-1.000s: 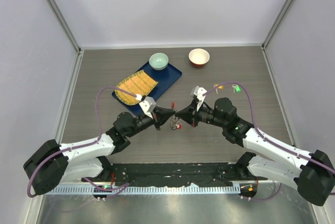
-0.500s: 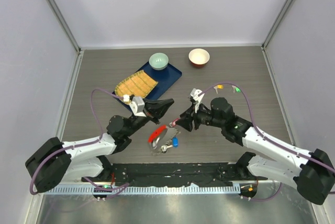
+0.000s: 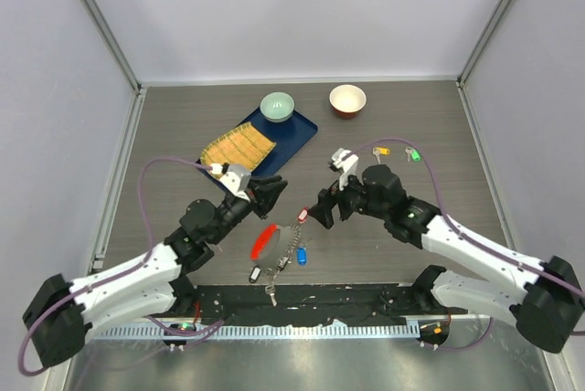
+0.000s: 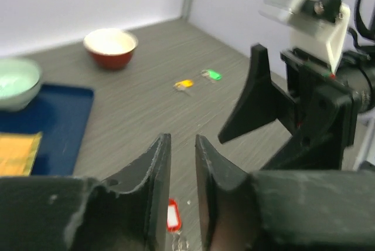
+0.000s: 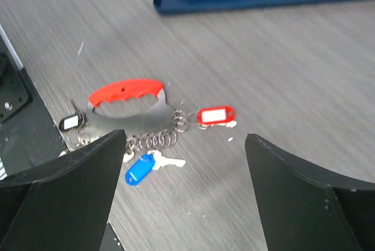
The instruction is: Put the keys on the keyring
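The keyring (image 3: 279, 247) lies flat on the table between the arms: a red oval loop (image 5: 126, 91), a chain of silver rings, a red tag (image 5: 215, 115) and a blue tag (image 5: 139, 169). A black-headed key (image 3: 255, 273) lies at its near end. The yellow key (image 3: 382, 151) and green key (image 3: 413, 154) rest apart at the back right. My left gripper (image 3: 270, 192) hovers behind the bunch, slightly open and empty (image 4: 181, 142), with the red tag (image 4: 172, 214) showing below the gap. My right gripper (image 3: 320, 213) stands wide open over the ring (image 5: 184, 136), holding nothing.
A blue tray (image 3: 294, 135) at the back carries a yellow cloth (image 3: 238, 151) and a pale green bowl (image 3: 277, 106). A red bowl (image 3: 347, 99) stands to its right. A black strip (image 3: 302, 300) runs along the near edge, close to the keyring.
Both grippers held the keyring up between them a second ago. They opened and drew apart, and the keyring dropped and spread out on the table.
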Robot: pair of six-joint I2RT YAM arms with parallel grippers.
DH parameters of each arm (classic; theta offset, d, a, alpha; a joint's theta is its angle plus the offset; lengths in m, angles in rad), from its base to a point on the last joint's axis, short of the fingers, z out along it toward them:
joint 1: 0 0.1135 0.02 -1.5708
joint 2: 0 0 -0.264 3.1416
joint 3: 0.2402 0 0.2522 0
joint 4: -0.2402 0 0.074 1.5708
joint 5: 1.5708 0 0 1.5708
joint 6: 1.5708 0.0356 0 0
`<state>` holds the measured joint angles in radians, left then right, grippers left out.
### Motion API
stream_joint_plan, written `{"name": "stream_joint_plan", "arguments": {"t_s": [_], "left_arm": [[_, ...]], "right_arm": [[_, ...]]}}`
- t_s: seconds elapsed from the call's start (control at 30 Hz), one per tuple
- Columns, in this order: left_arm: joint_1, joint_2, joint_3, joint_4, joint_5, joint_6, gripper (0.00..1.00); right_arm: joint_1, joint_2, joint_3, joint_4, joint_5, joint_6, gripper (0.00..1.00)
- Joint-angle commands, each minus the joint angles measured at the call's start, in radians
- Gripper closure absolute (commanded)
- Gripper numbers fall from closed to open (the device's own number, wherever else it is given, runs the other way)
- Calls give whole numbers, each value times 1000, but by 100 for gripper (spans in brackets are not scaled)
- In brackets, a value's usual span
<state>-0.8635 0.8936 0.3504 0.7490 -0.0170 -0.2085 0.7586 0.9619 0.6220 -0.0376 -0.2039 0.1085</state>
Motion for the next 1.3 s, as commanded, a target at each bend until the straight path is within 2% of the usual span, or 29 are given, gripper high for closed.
{"name": "stream_joint_plan", "arguments": {"t_s": [0.0,0.03,0.07,0.1,0.13,0.17,0.2,0.3,0.37,0.4,0.53,0.57,0.6,0.77,0.93,1.07,1.2,1.27], "left_arm": [[6,-163,88,-625,-323,-97,66],[6,-185,100,-692,-366,-118,56],[6,-200,132,-750,-397,-133,52],[6,-214,151,-899,-447,-175,48],[6,-216,189,-962,-474,-201,41],[6,-214,208,-1020,-497,-231,39],[6,-203,225,-1125,-542,-306,33],[6,-182,260,-1268,-589,-399,24],[4,-177,251,-1301,-612,-449,22],[6,-177,245,-1323,-617,-463,22],[6,-217,208,-1341,-659,-537,21],[6,-229,202,-1346,-678,-540,15],[6,-240,196,-1350,-686,-545,13],[6,-289,156,-1335,-670,-554,13],[6,-248,125,-1239,-526,-514,14],[6,-157,124,-1111,-385,-471,18],[6,-44,142,-1015,-299,-489,20],[6,-9,153,-964,-296,-493,20]], "right_arm": [[50,159,77,-35,-69,-23,11],[74,188,85,-25,-48,-32,12],[123,261,108,-21,-5,-56,12],[140,297,122,-7,6,-59,12],[151,339,136,7,14,-59,12],[174,406,162,19,36,-55,13],[185,441,177,33,56,-59,13],[234,559,226,59,167,-91,13],[252,615,268,48,201,-104,13],[266,655,280,44,269,-104,12],[289,754,338,9,337,-133,11],[291,770,347,-4,342,-132,11],[292,787,357,-21,348,-129,10],[263,833,347,-39,504,-124,9],[148,805,315,-64,546,-150,9],[65,775,315,-61,577,-176,9],[64,655,300,-10,543,-132,9],[65,603,266,83,518,-72,8]]}}
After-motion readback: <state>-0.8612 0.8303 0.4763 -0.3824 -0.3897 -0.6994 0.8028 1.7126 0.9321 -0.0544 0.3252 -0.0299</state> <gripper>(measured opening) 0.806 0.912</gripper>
